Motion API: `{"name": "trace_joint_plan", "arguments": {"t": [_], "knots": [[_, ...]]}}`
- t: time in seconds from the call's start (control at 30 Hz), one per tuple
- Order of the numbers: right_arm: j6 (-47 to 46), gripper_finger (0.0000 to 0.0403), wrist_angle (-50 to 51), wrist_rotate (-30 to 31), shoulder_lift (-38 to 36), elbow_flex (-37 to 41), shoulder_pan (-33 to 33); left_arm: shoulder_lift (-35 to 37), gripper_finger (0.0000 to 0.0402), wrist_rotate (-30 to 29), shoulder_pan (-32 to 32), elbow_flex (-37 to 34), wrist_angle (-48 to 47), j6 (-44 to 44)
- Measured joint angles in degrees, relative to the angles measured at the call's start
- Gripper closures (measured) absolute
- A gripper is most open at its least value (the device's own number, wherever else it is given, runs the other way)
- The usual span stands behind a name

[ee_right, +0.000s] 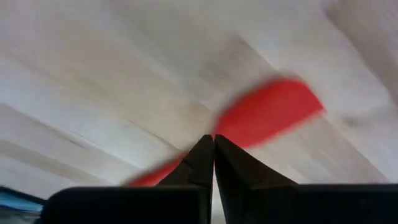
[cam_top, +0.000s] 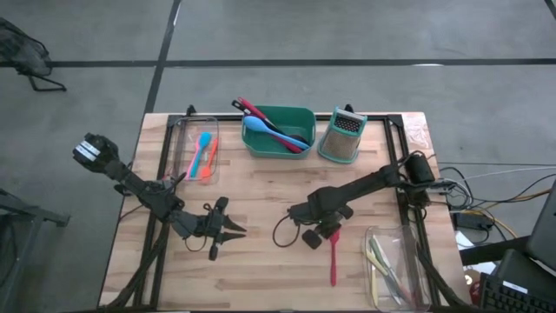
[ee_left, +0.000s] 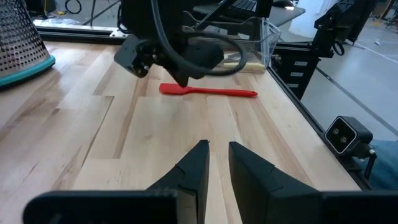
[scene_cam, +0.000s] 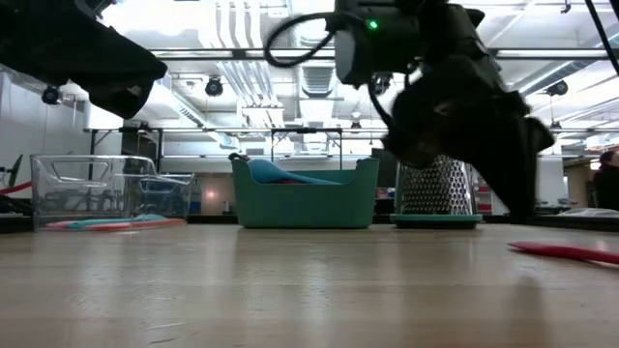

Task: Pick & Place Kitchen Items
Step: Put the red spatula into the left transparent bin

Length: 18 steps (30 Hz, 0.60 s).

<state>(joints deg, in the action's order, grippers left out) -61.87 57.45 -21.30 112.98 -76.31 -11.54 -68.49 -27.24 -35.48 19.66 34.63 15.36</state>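
Observation:
A red spatula lies flat on the wooden table right of centre, its blade end toward the far edge; it also shows in the left wrist view and the low view. My right gripper is shut and points down over the spatula's blade end. My left gripper hovers left of centre, pointing toward the table's right, its fingers a narrow gap apart and empty. More utensils lie in a teal tub and in two clear containers. My right gripper's shut fingertips come from above and stand over the red spatula where the blade meets the handle. I cannot tell whether they touch it. The spatula lies flat on the table.
The teal tub holds blue and red utensils at the far middle, with a steel grater on a teal base to its right. A clear container at the far left holds blue, pink and orange utensils. Another clear container at the near right holds yellow ones.

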Motion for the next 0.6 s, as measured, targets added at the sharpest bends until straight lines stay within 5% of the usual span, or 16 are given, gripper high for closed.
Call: {"name": "trace_joint_plan", "arguments": {"t": [0.23, 0.6], "knots": [[-0.81, 0.0345, 6.9, -0.69, -0.55, 0.88, 0.0, 0.0, 0.0335, 0.02, 0.0, 0.0, 0.02, 0.14], [-3.36, 0.0172, 6.33, -0.88, -0.41, 1.77, 1.3, 0.0, 0.0335, 0.08, 0.02, 0.0, 0.02, 0.86]]}}
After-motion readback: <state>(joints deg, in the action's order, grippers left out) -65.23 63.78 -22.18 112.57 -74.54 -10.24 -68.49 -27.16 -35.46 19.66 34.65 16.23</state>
